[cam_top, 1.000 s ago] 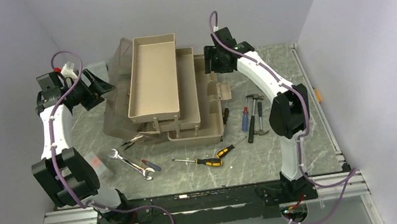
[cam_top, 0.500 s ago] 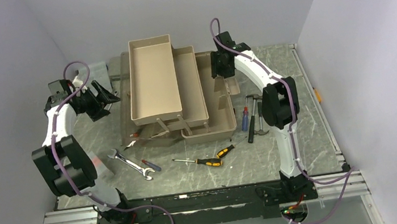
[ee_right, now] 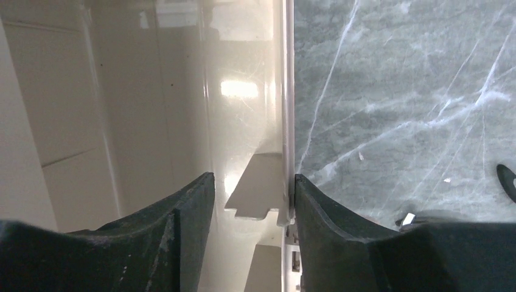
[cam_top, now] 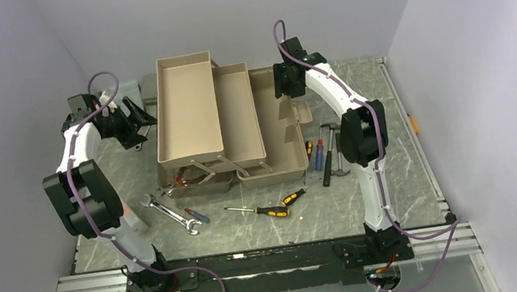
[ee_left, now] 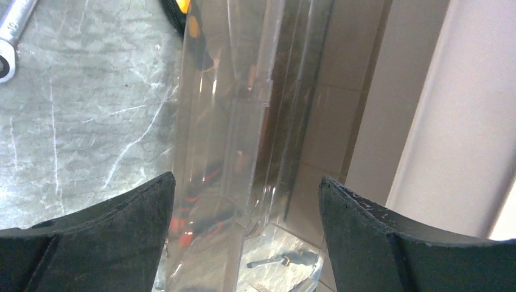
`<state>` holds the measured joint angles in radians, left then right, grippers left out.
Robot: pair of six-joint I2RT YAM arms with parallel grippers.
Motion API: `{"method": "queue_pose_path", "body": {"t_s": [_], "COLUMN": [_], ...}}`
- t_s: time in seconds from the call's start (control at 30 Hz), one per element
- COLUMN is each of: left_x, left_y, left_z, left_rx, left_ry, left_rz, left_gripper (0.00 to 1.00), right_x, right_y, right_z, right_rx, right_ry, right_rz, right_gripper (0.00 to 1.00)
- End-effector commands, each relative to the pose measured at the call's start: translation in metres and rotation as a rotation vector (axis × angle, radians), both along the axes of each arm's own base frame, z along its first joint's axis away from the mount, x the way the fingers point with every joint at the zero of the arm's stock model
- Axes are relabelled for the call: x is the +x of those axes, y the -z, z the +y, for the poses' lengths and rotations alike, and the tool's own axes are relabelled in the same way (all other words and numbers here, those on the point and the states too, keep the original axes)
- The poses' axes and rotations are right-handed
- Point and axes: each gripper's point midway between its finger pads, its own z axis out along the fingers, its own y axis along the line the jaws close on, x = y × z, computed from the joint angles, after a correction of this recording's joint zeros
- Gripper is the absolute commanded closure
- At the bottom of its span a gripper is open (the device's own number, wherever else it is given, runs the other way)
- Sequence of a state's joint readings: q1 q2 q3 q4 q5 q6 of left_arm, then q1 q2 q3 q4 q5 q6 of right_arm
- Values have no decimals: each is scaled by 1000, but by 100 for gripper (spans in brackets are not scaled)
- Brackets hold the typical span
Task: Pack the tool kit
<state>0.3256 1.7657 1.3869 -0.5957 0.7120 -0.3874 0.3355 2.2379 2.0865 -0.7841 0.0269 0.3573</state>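
A large taupe toolbox (cam_top: 281, 139) stands open at the upper centre of the marbled tabletop (cam_top: 393, 174). Its two fold-out trays (cam_top: 187, 106) are swung up and to the left.

The left gripper (ee_left: 246, 179) is at the upper left, spread wide on either side of the smoky translucent lid (ee_left: 231, 121) without touching it. The right gripper (ee_right: 254, 177) straddles the box's right wall, one finger against the rim. I cannot tell whether it is actually pinching.

Screwdrivers (cam_top: 267, 210), a hammer (cam_top: 329, 154) and a wrench (cam_top: 168, 213) lie loose in front of the box.

The box looks stiff but bulky and smooth-sided, so it is likely slippery. The linked trays will probably swing if nudged. Its firm wall rims seem the best place to hold it — the thin lid looks likely to flex. The tools look dense for their size and are best taken by their handles.
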Motion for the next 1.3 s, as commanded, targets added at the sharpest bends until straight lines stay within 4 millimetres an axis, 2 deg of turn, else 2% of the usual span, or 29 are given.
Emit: {"method": "queue_pose_path", "body": {"t_s": [0.0, 0.13, 0.3, 0.4, 0.53, 0.7, 0.87, 0.93, 1.13, 1.27], "left_x": [9, 6, -12, -32, -66, -106, -128, -131, -128, -120], "left_y": [-36, -56, -77, -89, -88, -69, -44, -32, -10, 0], "left_z": [11, 21, 22, 15, 11, 15, 9, 8, 3, -8], "left_rx": [50, 93, 144, 158, 226, 357, 391, 411, 432, 432], "left_ry": [-20, -68, -120, -135, -155, -174, -178, -170, -122, -67], "left_rz": [-75, -113, -177, -231, -262, -204, -169, -139, -91, -65], "left_gripper": [10, 9, 6, 5, 3, 7, 14, 16, 20, 22], "right_x": [14, 13, 3, -11, -40, -87, -135, -153, -190, -199], "right_y": [-38, -58, -77, -93, -108, -100, -87, -83, -49, -31], "right_z": [7, 4, -8, -13, -18, -30, -39, -39, -37, -33], "right_rx": [28, 16, 14, 20, 44, 32, 64, 90, 126, 150], "right_ry": [-26, -25, -12, -12, -19, -9, 10, 7, -20, -36], "right_rz": [-89, -121, -140, -160, -175, -148, -133, -131, -69, -40], "right_gripper": [45, 39, 35, 34, 34, 34, 37, 38, 42, 45]}}
